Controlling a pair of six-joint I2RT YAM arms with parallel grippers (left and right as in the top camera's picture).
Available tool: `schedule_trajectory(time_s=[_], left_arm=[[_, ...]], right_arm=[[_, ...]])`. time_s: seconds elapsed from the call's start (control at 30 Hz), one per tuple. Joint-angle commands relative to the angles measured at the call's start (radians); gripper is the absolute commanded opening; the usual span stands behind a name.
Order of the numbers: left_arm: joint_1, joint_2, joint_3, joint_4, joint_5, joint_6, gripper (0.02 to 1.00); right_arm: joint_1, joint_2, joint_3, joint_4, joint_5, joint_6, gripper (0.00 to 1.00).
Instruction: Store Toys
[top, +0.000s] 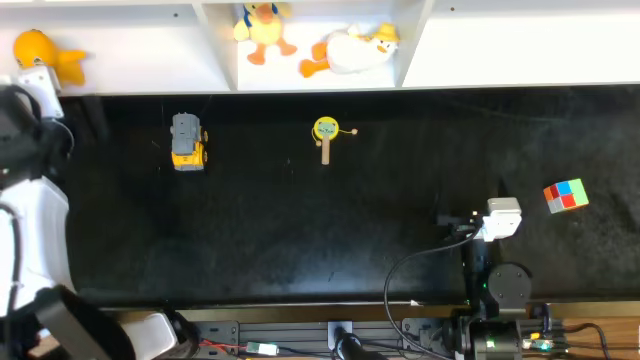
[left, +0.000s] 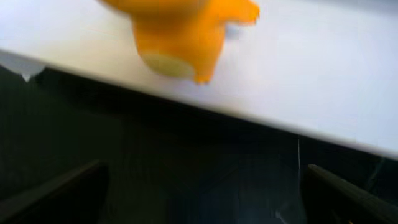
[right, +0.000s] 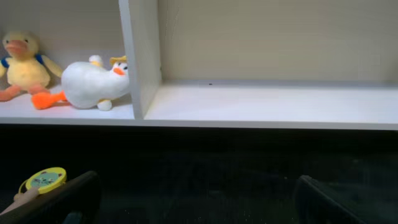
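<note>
An orange toy (top: 45, 52) sits in the left compartment of the white shelf (top: 130, 75). It is just beyond my left gripper (left: 202, 208), which is open, empty and raised over the black table in front of the shelf edge; the orange toy (left: 180, 31) looms close. A yellow duck plush (top: 262, 25) and a white duck plush (top: 350, 50) lie in the middle compartment. On the table stand a yellow and grey toy truck (top: 187, 141), a small yellow rattle (top: 326, 135) and a colourful cube (top: 565, 195). My right gripper (right: 199, 208) is open and empty, facing the shelf, near the table's front right.
The shelf's right compartment (right: 273, 102) is bare, with a divider (right: 142, 62) between it and the white duck plush (right: 93, 84) and yellow duck plush (right: 25, 65). The rattle (right: 43, 180) lies off to one side of the right gripper. Cables run along the table's front edge (top: 330, 300).
</note>
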Motion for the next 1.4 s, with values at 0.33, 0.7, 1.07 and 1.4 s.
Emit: schedule_trajectory(time_s=[0.33,0.7,1.07,1.4], left_arm=[[-0.045,-0.125,-0.160,-0.003,0.005,-0.058,0.998],[-0.194,-0.175,-0.190,-0.103,-0.007,-0.111,0.998],[-0.320,-0.183,-0.190,-0.206,-0.008,-0.141,0.998],[-0.367,-0.155,-0.190,-0.250,-0.023,-0.140,0.998]], right_arm=[[0.004,-0.009,-0.013,0.004,-0.006,0.005,0.996],[0.004,-0.009,-0.013,0.004,-0.006,0.005,0.996],[0.004,-0.009,-0.013,0.004,-0.006,0.005,0.996],[0.004,-0.009,-0.013,0.004,-0.006,0.005,0.996]])
